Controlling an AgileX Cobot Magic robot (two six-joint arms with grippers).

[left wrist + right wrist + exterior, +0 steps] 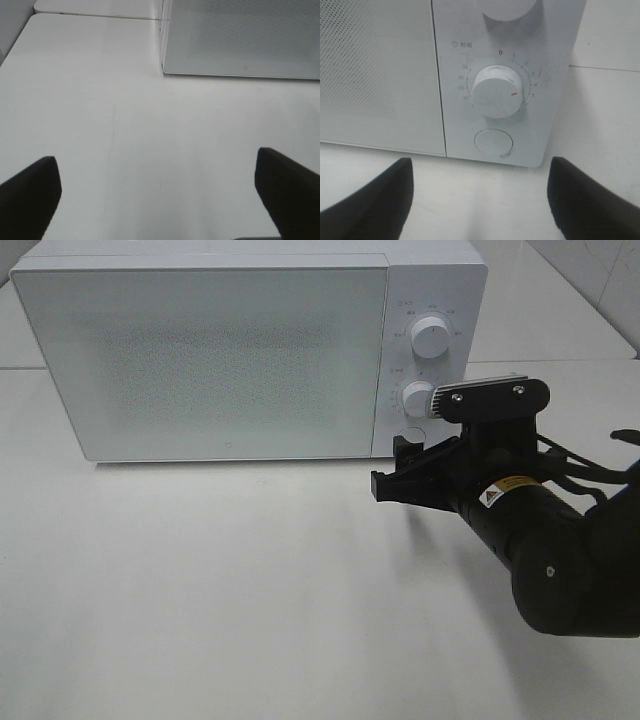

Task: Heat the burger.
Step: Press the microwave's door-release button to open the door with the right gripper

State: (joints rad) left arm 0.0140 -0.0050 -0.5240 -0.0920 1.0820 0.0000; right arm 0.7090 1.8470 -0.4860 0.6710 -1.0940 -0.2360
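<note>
The burger is out of view; nothing of it shows through the frosted door. The white microwave (220, 350) stands at the back of the table with its door shut. My right gripper (395, 468) is open and empty, just in front of the control panel, below the timer knob (417, 397). In the right wrist view the gripper (480, 200) faces the timer knob (496, 91), whose red mark points near 5, and the round door button (493, 142). My left gripper (160, 200) is open and empty above the bare table, near the microwave's lower left corner (167, 70).
A second knob (430, 337) sits above the timer knob. The white table (200, 590) stretches in front of the microwave. A seam between table tops (100, 15) runs behind the microwave's left side. The right arm's black body (560, 560) fills the right foreground.
</note>
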